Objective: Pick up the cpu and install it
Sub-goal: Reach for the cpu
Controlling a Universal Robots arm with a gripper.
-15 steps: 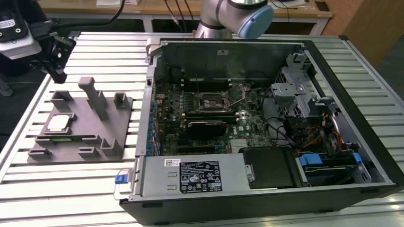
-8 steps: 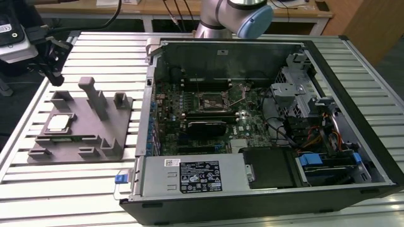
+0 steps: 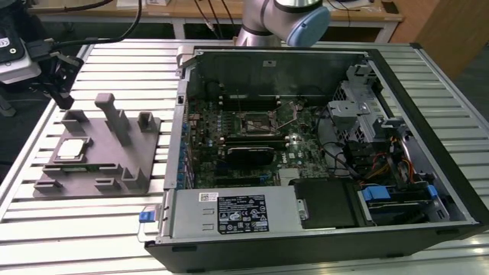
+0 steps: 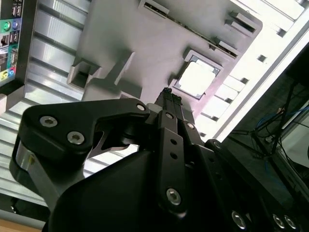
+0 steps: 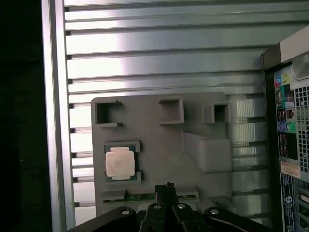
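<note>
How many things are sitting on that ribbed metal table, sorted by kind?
chip: 1
grey tray: 1
open computer case: 1
memory stick: 1
Total: 4

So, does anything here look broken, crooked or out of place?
Nothing stands out. The cpu lies flat and square in its pocket on the grey fixture tray. The gripper hangs over the tray's edge near it, and the open computer case sits squarely on the slatted table.
</note>
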